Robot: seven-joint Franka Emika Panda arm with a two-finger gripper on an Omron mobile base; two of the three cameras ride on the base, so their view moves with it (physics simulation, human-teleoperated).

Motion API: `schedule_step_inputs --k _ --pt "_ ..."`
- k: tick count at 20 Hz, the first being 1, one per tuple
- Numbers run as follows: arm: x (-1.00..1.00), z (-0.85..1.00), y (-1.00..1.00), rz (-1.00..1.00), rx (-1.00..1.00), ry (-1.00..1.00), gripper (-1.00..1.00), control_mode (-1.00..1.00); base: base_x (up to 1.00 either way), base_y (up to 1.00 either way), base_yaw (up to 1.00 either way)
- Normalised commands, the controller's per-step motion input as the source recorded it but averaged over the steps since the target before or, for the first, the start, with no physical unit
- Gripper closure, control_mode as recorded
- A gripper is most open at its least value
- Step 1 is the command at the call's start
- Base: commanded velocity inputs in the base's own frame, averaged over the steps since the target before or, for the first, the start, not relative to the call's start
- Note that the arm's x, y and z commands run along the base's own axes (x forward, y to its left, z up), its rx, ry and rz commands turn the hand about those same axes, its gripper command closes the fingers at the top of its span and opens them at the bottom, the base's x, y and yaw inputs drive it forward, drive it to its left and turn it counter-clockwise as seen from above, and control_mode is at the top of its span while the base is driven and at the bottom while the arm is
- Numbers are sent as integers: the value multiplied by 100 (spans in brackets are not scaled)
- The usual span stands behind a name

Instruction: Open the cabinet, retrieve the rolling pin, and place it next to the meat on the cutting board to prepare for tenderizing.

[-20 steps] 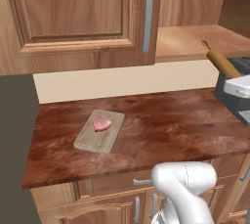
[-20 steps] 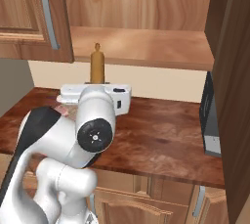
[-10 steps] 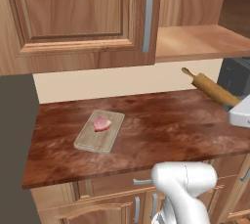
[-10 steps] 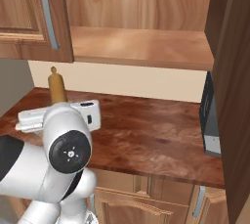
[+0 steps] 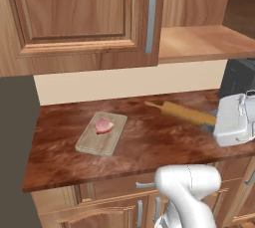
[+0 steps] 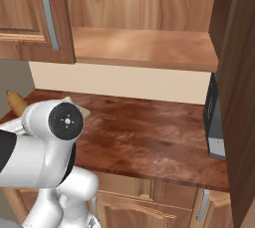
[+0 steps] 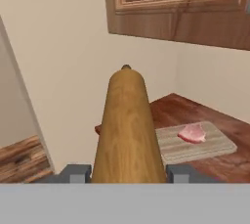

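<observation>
Rolling pin [image 5: 188, 113] is held clamped in the claw [image 7: 128, 173], one dark fingertip [image 7: 74, 172] being seen on each side of the wooden barrel in the hand view. In that view the pin [image 7: 128, 130] runs straight away from the camera, its knobbed end pointing toward the pale wall. In the left base view the pin is carried low over the dark reddish worktop [image 5: 149, 147], tilted slightly, with its free handle directed toward the cutting board [image 5: 101, 133] and its other end lost behind the white hand at the right edge. Pin and board are kept well apart, with bare worktop between them. In the right base view one end of the pin [image 6: 16, 103] is seen at the left edge, behind the white arm.

Meat [image 5: 104, 125] is seen lying on the far half of the cutting board, which rests flat on the worktop toward its left side. In the hand view the board [image 7: 195, 145] is found to the right of the pin, with the meat [image 7: 192, 133] on it.

Cabinet [image 6: 149, 48] is shown open, its plain wooden shelf exposed and its dark door [image 6: 239, 87] swung out at the right edge of the right base view. A closed neighbouring door with a grey bar handle [image 5: 150, 18] is seen to the left of the open shelf.
</observation>
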Motion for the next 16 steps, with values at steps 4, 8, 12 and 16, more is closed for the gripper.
schedule_step_inputs --k 4,8,12,16 --pt "0 -45 72 32 -7 0 100 -100 0 0 0" --pt "22 -48 56 29 -3 0 100 -100 0 0 0" --pt "43 -46 45 21 -1 0 100 -100 0 0 0" --pt "53 -42 39 15 0 -1 100 -100 0 0 0"
